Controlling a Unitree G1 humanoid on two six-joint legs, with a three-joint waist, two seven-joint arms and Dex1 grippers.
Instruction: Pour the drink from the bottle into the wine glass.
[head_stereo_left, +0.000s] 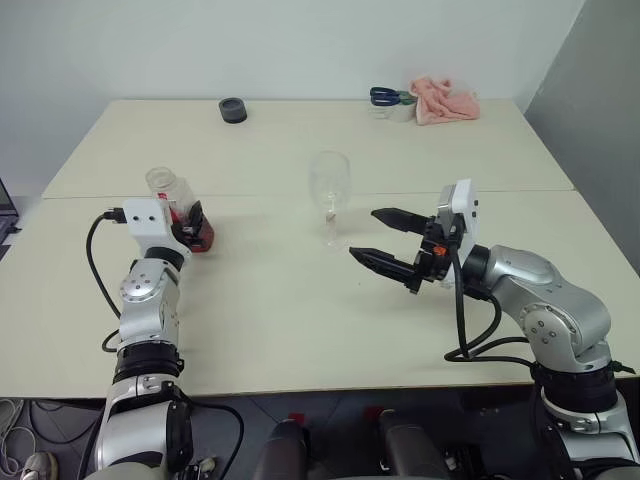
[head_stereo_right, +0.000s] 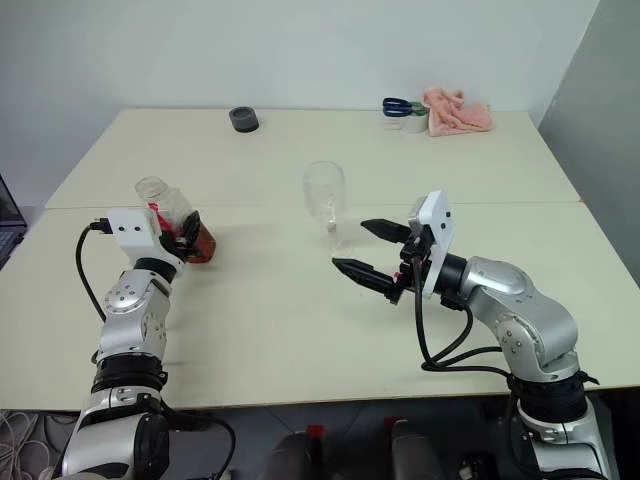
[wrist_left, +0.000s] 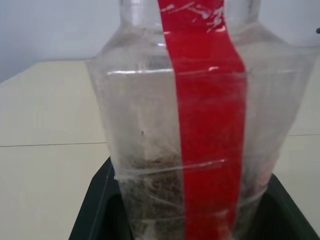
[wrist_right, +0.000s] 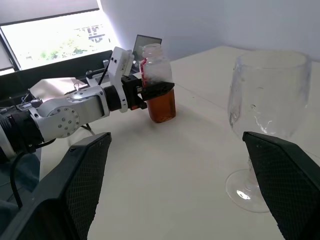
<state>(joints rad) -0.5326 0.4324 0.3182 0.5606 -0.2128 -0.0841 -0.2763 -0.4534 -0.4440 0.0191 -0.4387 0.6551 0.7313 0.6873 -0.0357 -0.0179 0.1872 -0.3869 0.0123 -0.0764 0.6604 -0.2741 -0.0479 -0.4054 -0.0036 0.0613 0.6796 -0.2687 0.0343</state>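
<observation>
The bottle (head_stereo_left: 168, 190) is clear plastic with a red label strip and stands upright at the left of the table (head_stereo_left: 280, 320). The amber drink (head_stereo_left: 204, 239) fills its lower part. My left gripper (head_stereo_left: 193, 224) is shut on the bottle's lower body, one black finger on each side, which the left wrist view shows up close on the bottle (wrist_left: 200, 125). The empty wine glass (head_stereo_left: 329, 185) stands upright near the table's middle. Just right of its stem, my right gripper (head_stereo_left: 364, 232) hangs open, pointing at the glass without touching it. The right wrist view shows the wine glass (wrist_right: 265, 100) and the held bottle (wrist_right: 159, 75).
A small dark round puck (head_stereo_left: 233, 110) sits at the back left. A pink cloth (head_stereo_left: 447, 100) and blue-handled scissors (head_stereo_left: 385, 96) lie at the back right. A seam (head_stereo_left: 250, 195) crosses the table behind the glass. There is open tabletop between the bottle and the glass.
</observation>
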